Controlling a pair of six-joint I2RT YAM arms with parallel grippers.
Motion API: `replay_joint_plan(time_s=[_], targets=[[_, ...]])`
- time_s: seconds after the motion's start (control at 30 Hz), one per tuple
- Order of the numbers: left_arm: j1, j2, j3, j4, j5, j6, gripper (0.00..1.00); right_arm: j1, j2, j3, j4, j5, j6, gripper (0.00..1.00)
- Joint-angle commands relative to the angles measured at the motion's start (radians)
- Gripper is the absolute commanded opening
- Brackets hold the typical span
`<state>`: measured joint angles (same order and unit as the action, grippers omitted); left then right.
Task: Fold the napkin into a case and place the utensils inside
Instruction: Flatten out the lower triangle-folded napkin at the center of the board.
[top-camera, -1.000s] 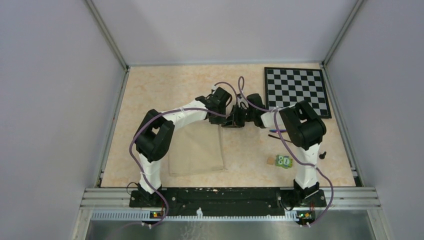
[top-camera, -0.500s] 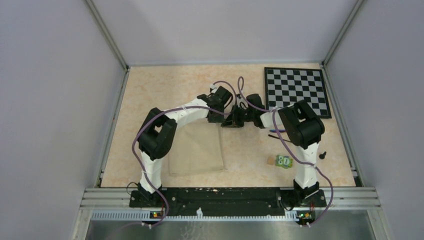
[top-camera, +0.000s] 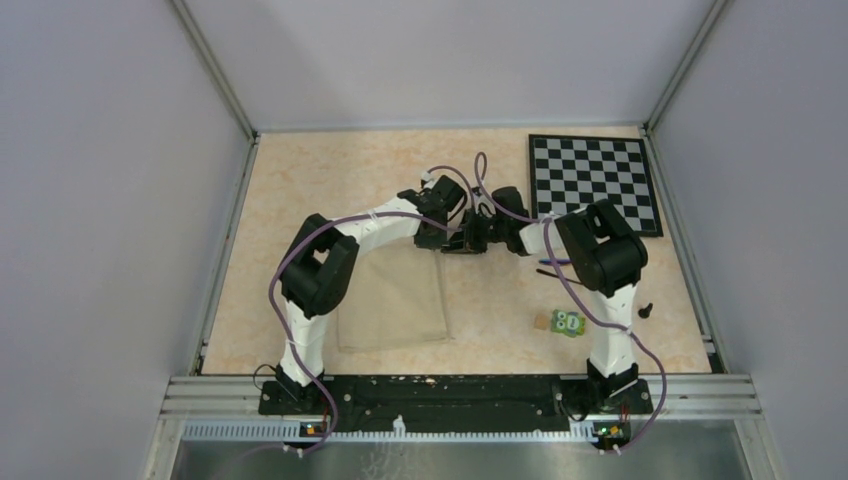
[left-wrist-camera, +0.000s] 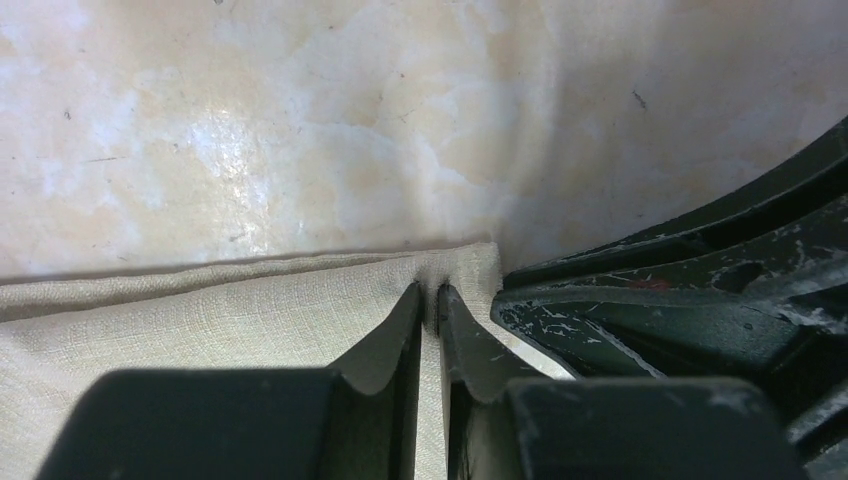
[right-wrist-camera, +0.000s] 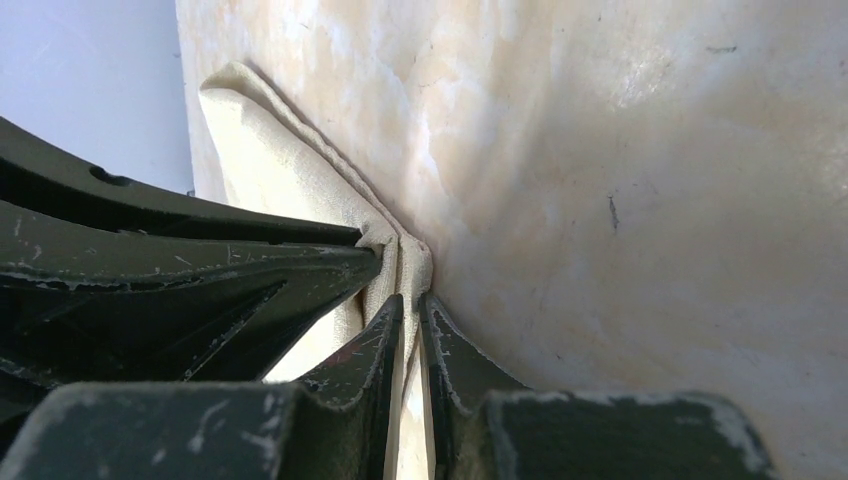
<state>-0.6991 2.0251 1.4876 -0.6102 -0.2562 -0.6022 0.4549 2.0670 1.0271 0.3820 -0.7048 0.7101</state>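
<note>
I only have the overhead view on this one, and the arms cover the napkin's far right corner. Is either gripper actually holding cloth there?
Observer: Yes. In the left wrist view the left gripper is pinched shut on the napkin, right at its corner.
Operator: And the right one?
Observer: The right gripper is also shut on that corner, close beside the left, with cloth bunched up in its grip.
Operator: One layer or more?
Observer: The right wrist view shows at least two layers along the edge that leads to the corner.
</note>
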Motion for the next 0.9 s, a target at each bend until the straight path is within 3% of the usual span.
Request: replay_joint_plan(time_s=[0.0, 0.2, 0.6, 0.8, 0.87], targets=[[-0.004, 0.004, 0.038, 0.015, -0.006, 0.012, 0.12, 0.000, 0.043, 0.026, -0.004, 0.044, -0.027, 0.10], [-0.018, -0.041, 0.033, 0.051, 0.007, 0.018, 0.01, 0.002, 0.052, 0.029, 0.009, 0.036, -0.024, 0.03], [-0.039, -0.004, 0.060, 0.050, 0.005, 0.024, 0.00, 0.001, 0.053, 0.027, 0.016, 0.030, -0.020, 0.00], [-0.035, -0.036, 0.100, -0.017, 0.000, 0.029, 0.32, -0.004, 0.003, 0.023, -0.076, 0.058, -0.043, 0.07], [-0.027, -0.092, 0.090, -0.036, 0.034, 0.030, 0.45, -0.012, -0.039, 0.008, -0.133, 0.077, -0.058, 0.18]])
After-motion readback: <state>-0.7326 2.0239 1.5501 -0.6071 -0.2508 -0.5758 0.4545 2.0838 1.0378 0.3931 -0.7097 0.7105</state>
